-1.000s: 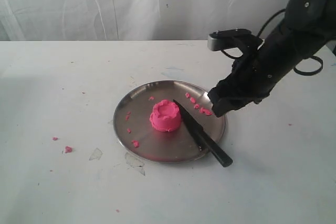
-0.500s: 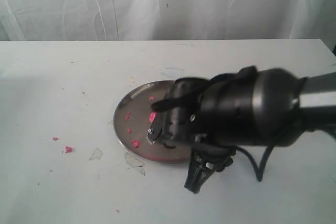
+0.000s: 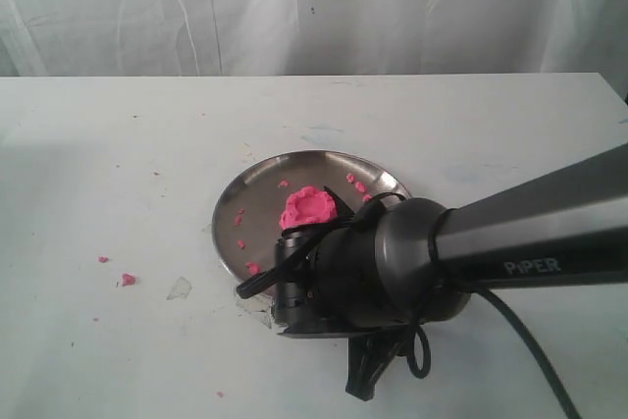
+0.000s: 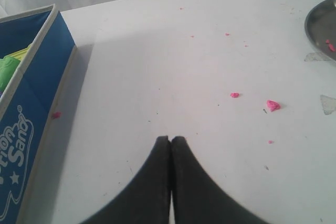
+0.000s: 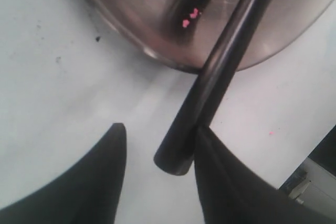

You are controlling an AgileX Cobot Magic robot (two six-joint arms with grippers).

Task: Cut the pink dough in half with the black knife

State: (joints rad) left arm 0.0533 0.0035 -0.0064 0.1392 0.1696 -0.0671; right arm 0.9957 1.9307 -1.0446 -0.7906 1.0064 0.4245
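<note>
Pink dough [image 3: 308, 208]: 1 round mound with a dented top, near the middle of the steel plate [image 3: 257, 188], visible part in 1 piece. Near side hidden from the exterior camera by the right arm [image 3: 412, 262], stretched across the plate's front.

Black knife [image 5: 220, 72]: hidden behind that arm in the exterior view. In the right wrist view, lies with its straight handle crossing the plate's rim and ending out over the white table [image 5: 58, 77].

Right gripper [image 5: 160, 128]: jaws apart, straddling the handle's end. 1 finger [image 5: 220, 177] against the handle, the other clear of it; no clamp on it.

Small pink crumbs [image 3: 128, 280] scattered on plate and table.

Left gripper [image 4: 170, 148]: over the table, well apart from the plate, fingers pressed together with nothing between. Blue box [image 4: 37, 93] near it, something green [image 4: 6, 69] inside.
</note>
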